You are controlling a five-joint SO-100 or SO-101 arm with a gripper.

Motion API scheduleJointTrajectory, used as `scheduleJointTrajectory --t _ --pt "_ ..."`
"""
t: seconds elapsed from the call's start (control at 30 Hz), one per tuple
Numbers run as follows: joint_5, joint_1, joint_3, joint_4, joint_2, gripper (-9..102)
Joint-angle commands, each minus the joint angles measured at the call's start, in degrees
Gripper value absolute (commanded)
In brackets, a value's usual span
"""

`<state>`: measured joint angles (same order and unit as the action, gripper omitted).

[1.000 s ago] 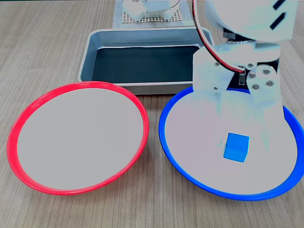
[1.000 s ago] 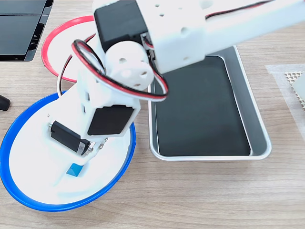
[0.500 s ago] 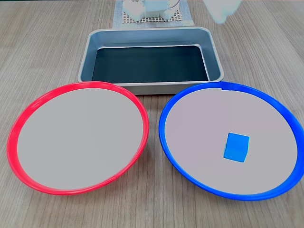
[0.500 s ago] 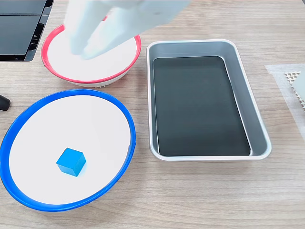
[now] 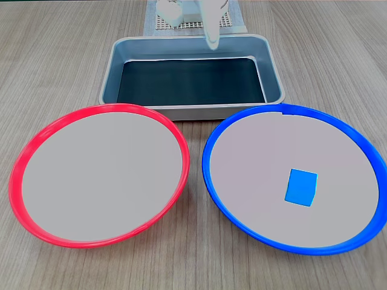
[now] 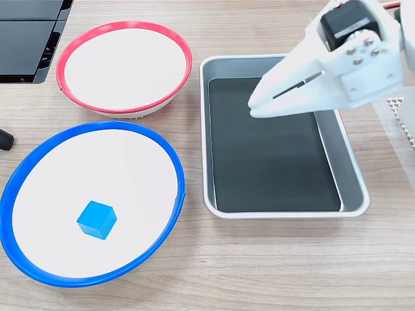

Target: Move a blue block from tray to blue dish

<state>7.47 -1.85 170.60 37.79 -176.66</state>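
The blue block (image 5: 301, 187) (image 6: 96, 219) lies on its own on the pale inside of the blue dish (image 5: 302, 109) (image 6: 104, 125), slightly off centre. My gripper (image 6: 255, 107) hovers above the tray (image 6: 285, 214), well away from the block, with its white fingers closed together and nothing held. In a fixed view, only a blurred white tip of the gripper (image 5: 211, 41) hangs over the far rim of the tray (image 5: 187, 112). The tray's black bottom shows in both fixed views.
A red-rimmed dish (image 5: 18, 169) (image 6: 65, 55) of the same size stands beside the blue one. A white mesh pad (image 5: 193, 24) (image 6: 402, 110) carrying the arm's base lies behind the tray. A black device (image 6: 26, 39) sits at one table corner.
The arm lifted off the blue dish and swung across to above the tray. The blue block stayed where it lay in the blue dish.
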Motion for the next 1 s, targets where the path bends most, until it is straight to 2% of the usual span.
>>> scheduleJointTrajectory --t 0.0,0.1,0.23,0.97 --pt "1.93 0.88 2.64 3.25 -5.01 -1" --pt "3.43 1.23 2.64 8.44 -6.68 -1" --pt "4.92 1.41 2.64 19.86 -14.15 0" --pt "6.06 1.23 2.64 20.13 -14.15 0"
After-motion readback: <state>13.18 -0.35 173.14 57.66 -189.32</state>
